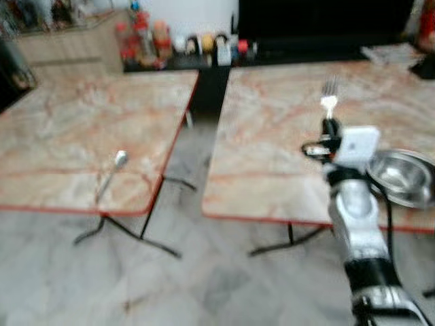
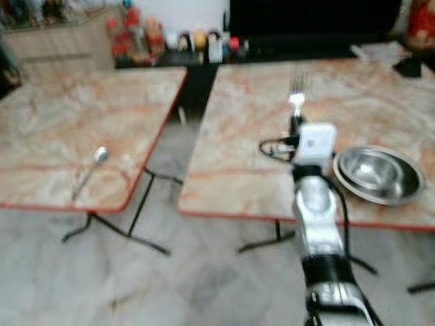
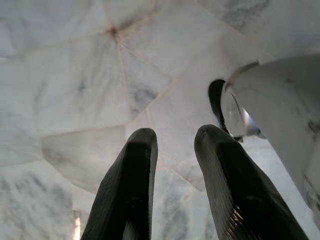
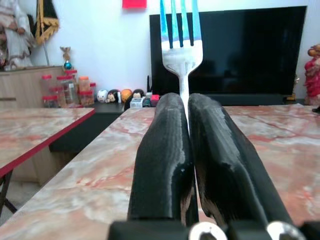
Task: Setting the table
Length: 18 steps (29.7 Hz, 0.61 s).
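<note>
The fork (image 4: 181,55) is clamped by its handle between the closed fingers of the right gripper (image 4: 187,107), tines out ahead over the table (image 1: 272,136), probably for laying just beside the bowl (image 2: 378,174); the left gripper (image 3: 172,150), slightly parted and empty, hangs over the floor (image 3: 65,100).

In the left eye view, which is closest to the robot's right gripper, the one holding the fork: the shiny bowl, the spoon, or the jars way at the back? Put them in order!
Measured from the right gripper, which is shut on the fork:
1. Metal bowl, just to its right on the same table.
2. Spoon, on the left table, across the gap.
3. Jars, on the far counter at the back left.
</note>
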Available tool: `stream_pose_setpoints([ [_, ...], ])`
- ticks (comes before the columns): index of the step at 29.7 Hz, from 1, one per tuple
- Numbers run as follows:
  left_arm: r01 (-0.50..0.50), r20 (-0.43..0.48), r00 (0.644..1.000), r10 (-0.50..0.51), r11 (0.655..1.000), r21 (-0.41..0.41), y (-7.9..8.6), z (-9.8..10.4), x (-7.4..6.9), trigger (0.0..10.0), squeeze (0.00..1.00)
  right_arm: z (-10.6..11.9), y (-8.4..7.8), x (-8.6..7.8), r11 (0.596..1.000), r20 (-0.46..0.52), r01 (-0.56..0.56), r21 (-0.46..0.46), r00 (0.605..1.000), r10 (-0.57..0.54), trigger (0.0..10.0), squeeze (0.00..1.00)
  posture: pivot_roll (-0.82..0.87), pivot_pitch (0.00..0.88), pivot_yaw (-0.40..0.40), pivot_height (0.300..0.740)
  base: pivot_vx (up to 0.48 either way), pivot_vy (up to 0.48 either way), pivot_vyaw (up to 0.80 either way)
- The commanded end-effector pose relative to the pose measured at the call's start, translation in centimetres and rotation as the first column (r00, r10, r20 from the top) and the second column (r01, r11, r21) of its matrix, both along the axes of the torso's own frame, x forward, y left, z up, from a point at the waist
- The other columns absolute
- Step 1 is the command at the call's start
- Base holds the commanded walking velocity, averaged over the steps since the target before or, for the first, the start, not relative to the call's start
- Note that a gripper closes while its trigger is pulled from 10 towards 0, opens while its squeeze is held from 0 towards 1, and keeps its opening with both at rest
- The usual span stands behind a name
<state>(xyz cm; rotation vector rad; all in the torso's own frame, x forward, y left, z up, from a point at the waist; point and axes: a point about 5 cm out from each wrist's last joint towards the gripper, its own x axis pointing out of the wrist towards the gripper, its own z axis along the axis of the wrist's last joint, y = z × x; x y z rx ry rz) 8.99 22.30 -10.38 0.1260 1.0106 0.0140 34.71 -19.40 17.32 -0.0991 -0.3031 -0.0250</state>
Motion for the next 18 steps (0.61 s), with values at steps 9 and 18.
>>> stream_pose_setpoints([
  [9, -0.005, -0.006, 1.0, 0.005, 1.0, 0.002, 0.1, -0.02, -0.06, 10.0, 0.0, 0.5, -0.11, 0.05, 1.0, 0.002, 0.008, -0.009, 1.0, -0.008, 10.0, 0.0, -0.14, 0.0, 0.108, 0.736, 0.0, -0.302, 0.0],
  [18, -0.005, -0.004, 1.0, 0.005, 1.0, 0.001, 0.09, -0.01, -0.04, 10.0, 0.0, 0.54, -0.13, 0.09, 1.0, -0.006, 0.008, -0.009, 1.0, -0.008, 10.0, 0.0, -0.14, 0.0, 0.107, 0.736, 0.0, -0.301, 0.0],
])
